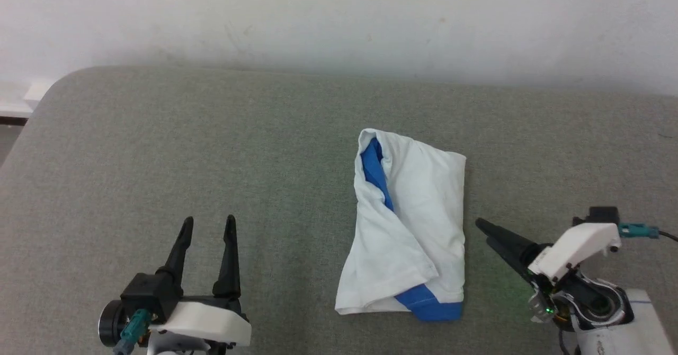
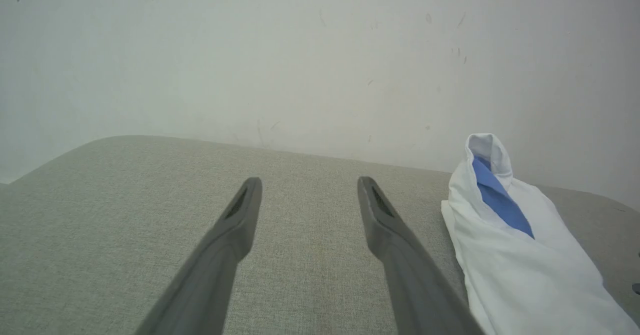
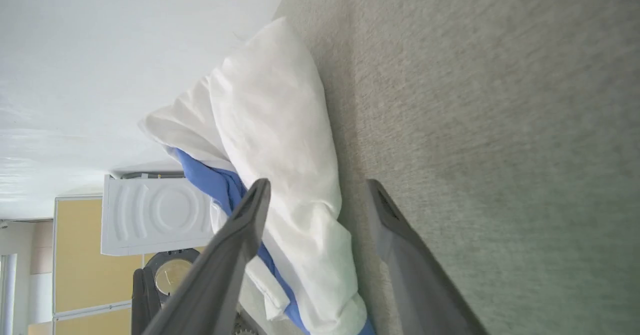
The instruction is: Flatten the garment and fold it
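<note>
The garment [image 1: 410, 228], its long axis running away from the robot, lies nearer the right tool [image 1: 483, 231] than the left tool [image 1: 209, 220]; both stand spread and empty.

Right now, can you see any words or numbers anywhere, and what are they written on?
There are none to read.
The garment lies folded, and the sides that show are plain white and blue cloth with no lettering.
The white appliance in the right wrist view carries no label that I can read.

Garment [image 1: 418, 222] folded: sleeves mostly tucked inside; lower end cut off in left wrist view.
</note>
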